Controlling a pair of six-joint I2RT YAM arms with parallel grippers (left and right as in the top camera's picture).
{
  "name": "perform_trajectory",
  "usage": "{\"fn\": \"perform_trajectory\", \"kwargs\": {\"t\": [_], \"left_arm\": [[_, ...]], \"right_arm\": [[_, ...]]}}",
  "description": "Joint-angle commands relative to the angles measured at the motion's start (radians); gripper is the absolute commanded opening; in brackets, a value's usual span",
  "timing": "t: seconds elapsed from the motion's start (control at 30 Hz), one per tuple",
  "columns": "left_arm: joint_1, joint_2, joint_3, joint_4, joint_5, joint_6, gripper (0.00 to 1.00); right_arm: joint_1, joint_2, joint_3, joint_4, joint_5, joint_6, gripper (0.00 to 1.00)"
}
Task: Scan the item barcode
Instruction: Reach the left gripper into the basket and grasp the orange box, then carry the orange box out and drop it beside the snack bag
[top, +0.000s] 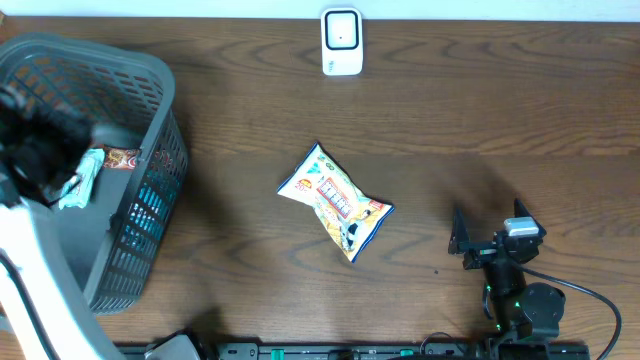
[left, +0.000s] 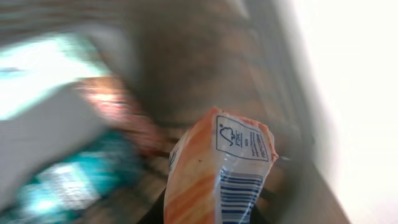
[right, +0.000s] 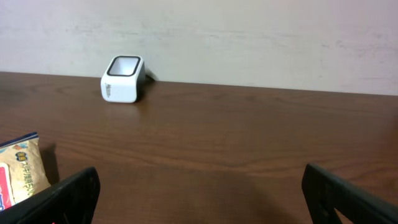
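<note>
Dark wooden table (top: 500, 110), pale wall (right: 249, 37) behind, white scanner (top: 341, 41) at top centre. The left gripper (top: 50, 150) hung over the grey basket (top: 150, 210) at the left edge. Through the blur it looked clamped on an orange packet (left: 214, 168). The right gripper (top: 488, 225) sat lower right, fingers wide apart. The packet stood upright, its barcode (left: 239, 196) facing the wrist camera.

An orange-and-white packet (left: 214, 177) is seen upright, its barcode exposed. A yellow snack bag (top: 335, 202) is laid flat mid-table (top: 500, 120). A white scanner (top: 341, 41) is stood at the far edge.
</note>
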Motion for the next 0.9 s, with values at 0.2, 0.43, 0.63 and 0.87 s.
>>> {"fn": "perform_trajectory", "kwargs": {"t": [0.2,0.43,0.63,0.87], "left_arm": [[-0.578,-0.105,-0.013,0.109,0.022,0.072,0.07],[-1.009,0.106,-0.049,0.250,-0.279,0.072,0.08],[-1.154,0.385,-0.049,0.430,-0.297,0.069,0.08],[-1.231,0.635,-0.049,0.581,-0.242,-0.076,0.08]], "right_arm": [[0.016,-0.006,-0.003,-0.002,0.005,0.011,0.99],[0.016,-0.006,-0.003,-0.002,0.005,0.011,0.99],[0.016,-0.006,-0.003,-0.002,0.005,0.011,0.99],[0.016,-0.006,-0.003,-0.002,0.005,0.011,0.99]]}}
